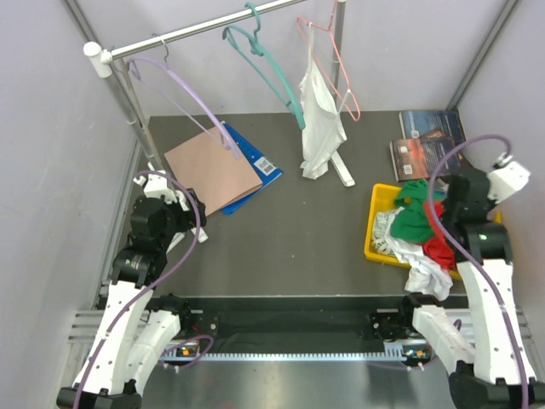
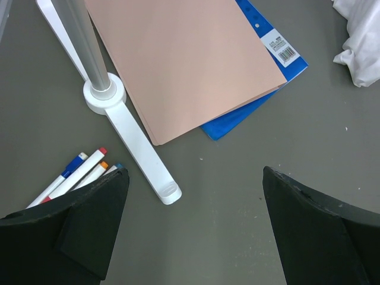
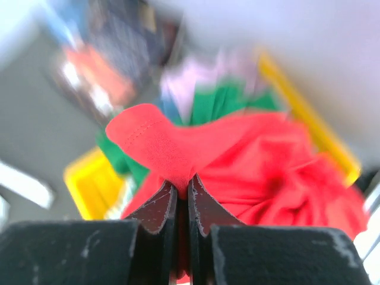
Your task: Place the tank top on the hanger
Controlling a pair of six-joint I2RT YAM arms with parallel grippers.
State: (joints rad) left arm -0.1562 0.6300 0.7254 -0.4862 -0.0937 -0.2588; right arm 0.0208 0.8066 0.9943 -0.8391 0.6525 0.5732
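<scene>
Pickup: right gripper (image 3: pixel 178 193) pinches red tank top (image 3: pixel 249 160) at right-edge bin (image 1: pixel 372 230); left gripper (image 2: pixel 195 175) spread wide. Next: lift toward teal hanger (image 1: pixel 264 64).

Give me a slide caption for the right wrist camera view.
Right gripper shut on a fold of the red tank top, with the blurred yellow bin of clothes behind.

Red tank top (image 3: pixel 249 160), teal hanger (image 1: pixel 274 78), yellow bin (image 1: pixel 372 221)

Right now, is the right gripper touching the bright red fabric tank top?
Touching: the right wrist view shows the right gripper pinching the red tank top.
</scene>
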